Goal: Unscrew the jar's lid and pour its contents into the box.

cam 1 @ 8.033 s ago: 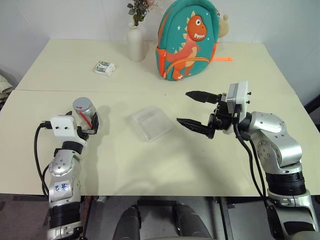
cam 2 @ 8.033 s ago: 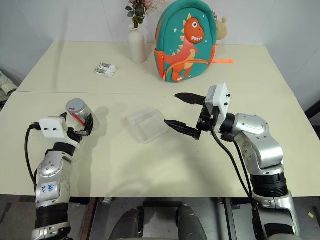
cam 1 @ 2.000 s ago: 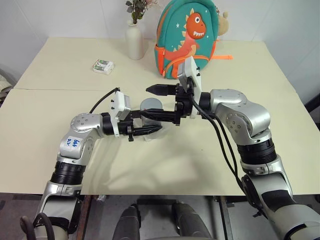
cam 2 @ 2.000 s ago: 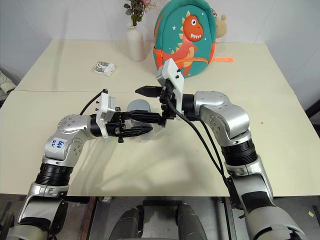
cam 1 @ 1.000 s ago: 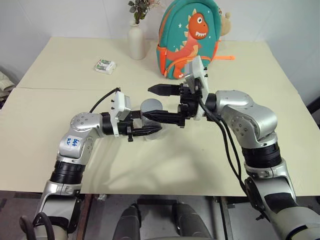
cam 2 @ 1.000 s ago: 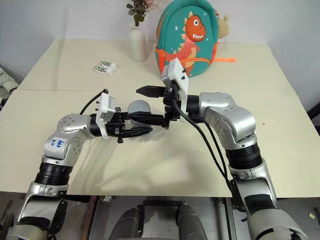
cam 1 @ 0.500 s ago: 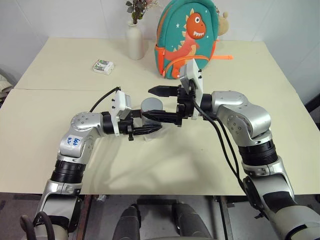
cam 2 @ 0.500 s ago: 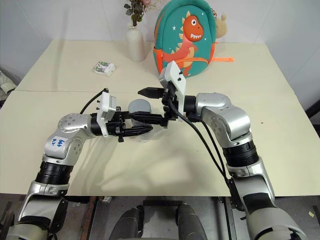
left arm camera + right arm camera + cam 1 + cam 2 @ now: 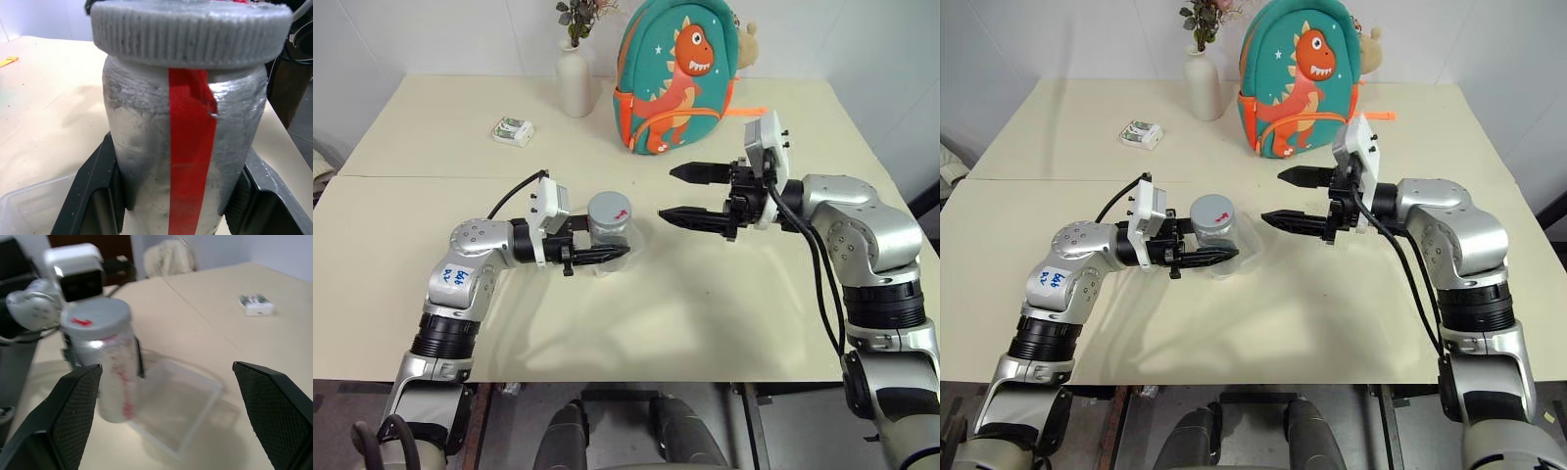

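Note:
The silvery-grey jar [image 9: 609, 227] with a red stripe stands upright, held just above the clear box [image 9: 1248, 249]. Its ribbed grey lid [image 9: 609, 206] sits on top. My left gripper [image 9: 606, 242] is shut on the jar's body, and in the left wrist view its fingers [image 9: 93, 196] press both sides of the jar [image 9: 181, 147] below the lid [image 9: 190, 34]. My right gripper [image 9: 668, 194] hangs open a hand's width to the right of the jar, pointing at it, with nothing between its fingers. The right wrist view shows the jar [image 9: 110, 367] and the box [image 9: 181, 416]. The contents are hidden inside the jar.
A teal dinosaur backpack [image 9: 675, 73] and a white vase [image 9: 576, 83] stand at the back of the table. A small white-and-green packet [image 9: 513, 130] lies at the back left. A seam [image 9: 401, 177] runs across the table on the left.
My right gripper has drawn away from the jar to the right, still open. The left gripper and the jar have stayed in place, lid on.

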`<act>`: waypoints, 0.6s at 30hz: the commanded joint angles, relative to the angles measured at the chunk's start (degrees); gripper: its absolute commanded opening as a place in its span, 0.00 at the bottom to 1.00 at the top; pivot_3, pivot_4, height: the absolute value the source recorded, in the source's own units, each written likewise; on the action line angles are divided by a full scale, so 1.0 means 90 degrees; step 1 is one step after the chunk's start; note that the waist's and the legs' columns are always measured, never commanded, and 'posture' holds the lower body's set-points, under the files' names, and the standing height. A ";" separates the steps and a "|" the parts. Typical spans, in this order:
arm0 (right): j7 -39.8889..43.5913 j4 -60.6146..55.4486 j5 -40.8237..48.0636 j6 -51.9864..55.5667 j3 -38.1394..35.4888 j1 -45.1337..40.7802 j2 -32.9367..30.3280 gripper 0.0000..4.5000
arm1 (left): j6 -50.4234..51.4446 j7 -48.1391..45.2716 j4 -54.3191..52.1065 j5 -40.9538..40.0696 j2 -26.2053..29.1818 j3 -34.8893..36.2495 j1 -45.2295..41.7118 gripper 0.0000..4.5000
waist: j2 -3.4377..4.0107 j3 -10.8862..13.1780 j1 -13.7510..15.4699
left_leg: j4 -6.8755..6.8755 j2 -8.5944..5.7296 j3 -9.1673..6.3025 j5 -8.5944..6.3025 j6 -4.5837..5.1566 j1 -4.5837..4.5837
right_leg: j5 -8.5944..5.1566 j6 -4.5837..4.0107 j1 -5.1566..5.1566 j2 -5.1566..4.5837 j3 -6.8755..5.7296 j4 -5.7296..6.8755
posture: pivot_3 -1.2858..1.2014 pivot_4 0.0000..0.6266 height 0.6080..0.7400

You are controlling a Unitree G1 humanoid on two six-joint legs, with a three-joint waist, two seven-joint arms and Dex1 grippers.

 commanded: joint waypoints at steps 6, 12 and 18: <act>-0.0513 -0.0617 0.0233 0.0157 0.0276 -0.0300 0.0837 1.00 | -0.0103 -0.0036 -0.0144 -0.0067 0.0020 0.0078 -0.0037 0.45 | 0.0000 0.0000 0.0004 | 0.0004 0.0000 0.0000 0.0000 0.0000 0.0001 | 0.0000 0.0000 0.0000 0.0000 0.0000 0.0006 | 0.52 0.24 1.00; -0.0885 -0.0376 -0.0104 0.0037 0.0571 -0.0514 0.1323 1.00 | -0.0107 -0.0020 -0.0126 -0.0063 -0.0022 0.0059 -0.0080 0.45 | 0.0000 0.0000 0.0034 | 0.0004 -0.0001 -0.0001 0.0001 0.0000 0.0000 | 0.0000 0.0000 0.0000 -0.0002 -0.0002 0.0006 | 0.52 0.24 1.00; -0.0995 -0.0133 -0.0385 -0.0035 0.0779 -0.0639 0.1567 1.00 | -0.0103 -0.0023 -0.0115 -0.0068 -0.0038 0.0052 -0.0102 0.45 | 0.0000 0.0000 0.0036 | 0.0004 -0.0001 -0.0001 0.0001 0.0000 0.0000 | 0.0000 0.0000 0.0000 -0.0003 -0.0003 0.0007 | 0.52 0.24 1.00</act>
